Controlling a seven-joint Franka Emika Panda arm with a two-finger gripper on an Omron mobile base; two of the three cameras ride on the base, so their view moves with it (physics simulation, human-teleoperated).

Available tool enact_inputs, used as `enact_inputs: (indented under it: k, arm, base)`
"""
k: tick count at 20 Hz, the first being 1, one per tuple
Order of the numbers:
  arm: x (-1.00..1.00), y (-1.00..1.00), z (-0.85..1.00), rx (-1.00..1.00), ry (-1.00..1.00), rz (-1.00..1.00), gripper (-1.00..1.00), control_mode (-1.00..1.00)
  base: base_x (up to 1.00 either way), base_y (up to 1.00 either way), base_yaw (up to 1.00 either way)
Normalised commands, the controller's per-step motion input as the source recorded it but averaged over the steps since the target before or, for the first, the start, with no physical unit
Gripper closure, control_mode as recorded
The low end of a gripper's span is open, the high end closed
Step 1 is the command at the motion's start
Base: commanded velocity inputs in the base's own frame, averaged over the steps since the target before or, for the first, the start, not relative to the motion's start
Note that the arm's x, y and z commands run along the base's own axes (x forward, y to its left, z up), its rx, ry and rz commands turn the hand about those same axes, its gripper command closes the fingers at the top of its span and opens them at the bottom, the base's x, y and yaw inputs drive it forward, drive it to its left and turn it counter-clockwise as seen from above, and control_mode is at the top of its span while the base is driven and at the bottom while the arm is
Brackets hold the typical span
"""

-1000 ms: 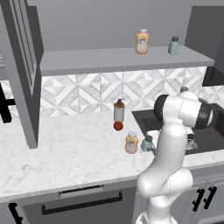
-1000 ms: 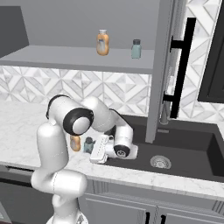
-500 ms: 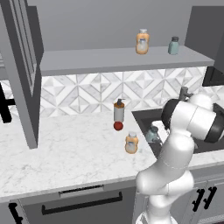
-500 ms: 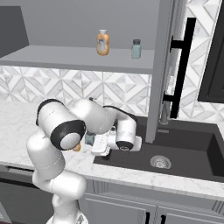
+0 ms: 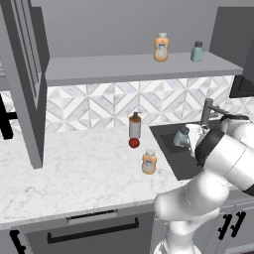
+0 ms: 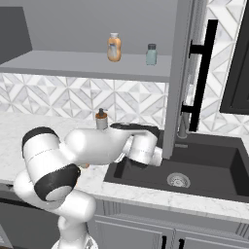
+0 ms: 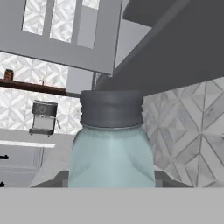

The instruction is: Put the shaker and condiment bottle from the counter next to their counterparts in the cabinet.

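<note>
Since the earlier frames the shaker is no longer seen standing on the desk beside the condiment bottle; it is now carried clear of the marble, raised over the dark sink, and the arm's elbow is swung further out to the right of the left base view. The shaker is seen held upright in the pincer, whose white hand is closed in against the jar's right side in the left base view. In the hand view the teal-grey glass body and dark cap of the shaker are seen close up and centred; the finger tips are seen on either side of the jar at the bottom of the view, and the jar is borne off every surface and is taken as clamped.

The condiment bottle is left standing on the desk near the sink's left edge, well apart from the pincer. Just behind it a tall grey pump dispenser is seen, with a small red object at its foot.

On the cabinet shelf the counterparts are set near each other, the orange bottle to the left of the teal-grey jar. A faucet is seen behind the sink.
</note>
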Motion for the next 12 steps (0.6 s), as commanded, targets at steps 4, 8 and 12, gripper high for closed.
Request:
enact_inputs:
  k: [4,8,12]
  arm:
    - [0.0,-0.11,0.67,0.01,0.0,-0.29,1.0,-1.0]
    - [0.0,-0.18,0.41,-0.08,0.0,-0.28,1.0,-1.0]
    - [0.0,-0.24,0.29,-0.18,0.0,-0.26,1.0,-1.0]
  base:
    - [0.0,0.0,0.0]
    - [0.0,0.0,0.0]
    - [0.0,0.0,0.0]
